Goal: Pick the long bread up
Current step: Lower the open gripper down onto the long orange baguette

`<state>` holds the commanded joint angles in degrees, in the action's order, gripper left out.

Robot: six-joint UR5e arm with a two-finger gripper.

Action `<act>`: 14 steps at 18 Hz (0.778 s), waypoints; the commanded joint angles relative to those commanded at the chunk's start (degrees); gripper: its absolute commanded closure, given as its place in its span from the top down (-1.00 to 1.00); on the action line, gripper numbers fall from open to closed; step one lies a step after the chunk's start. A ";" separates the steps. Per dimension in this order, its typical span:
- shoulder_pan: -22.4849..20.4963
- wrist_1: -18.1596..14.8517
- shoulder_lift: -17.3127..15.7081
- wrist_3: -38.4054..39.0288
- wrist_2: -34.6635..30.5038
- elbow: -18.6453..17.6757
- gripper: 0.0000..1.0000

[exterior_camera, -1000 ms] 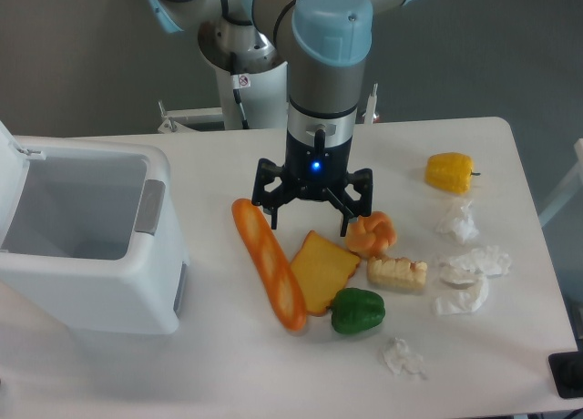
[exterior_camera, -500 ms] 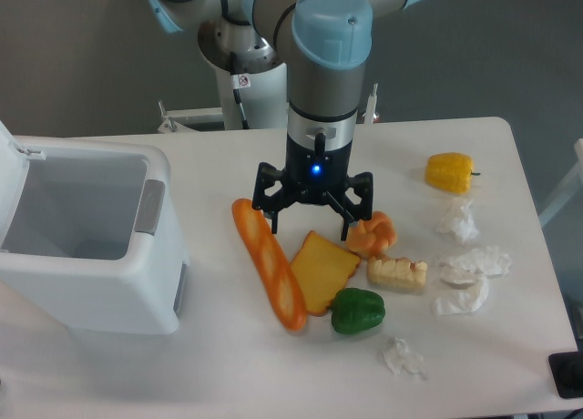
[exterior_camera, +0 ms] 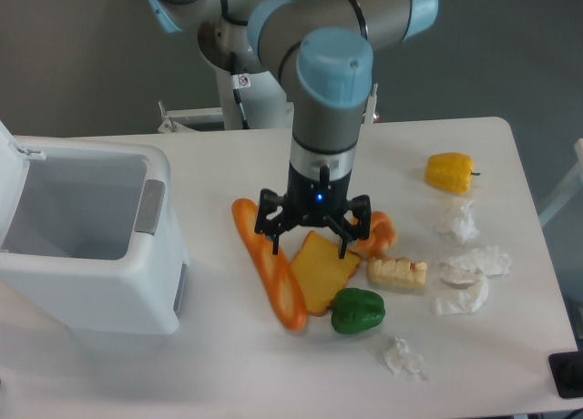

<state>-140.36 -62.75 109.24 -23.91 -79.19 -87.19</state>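
Just beside the long bread point(exterior_camera: 270, 271), claw point(exterior_camera: 311, 246) spread.

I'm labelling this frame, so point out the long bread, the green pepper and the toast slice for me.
long bread point(exterior_camera: 271, 271): fixed camera, middle of the loaf.
green pepper point(exterior_camera: 357, 311): fixed camera, centre of its body.
toast slice point(exterior_camera: 321, 273): fixed camera, flat top face.

White rectangular table point(exterior_camera: 228, 168); bearing long orange toy baguette point(exterior_camera: 268, 264), flat yellow toast slice point(exterior_camera: 322, 271), green pepper point(exterior_camera: 357, 311), open white bin point(exterior_camera: 86, 241).
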 joint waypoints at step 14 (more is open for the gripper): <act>2.38 0.09 8.01 0.71 0.35 0.97 1.00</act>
<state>-137.99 -62.67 117.24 -23.20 -78.84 -86.22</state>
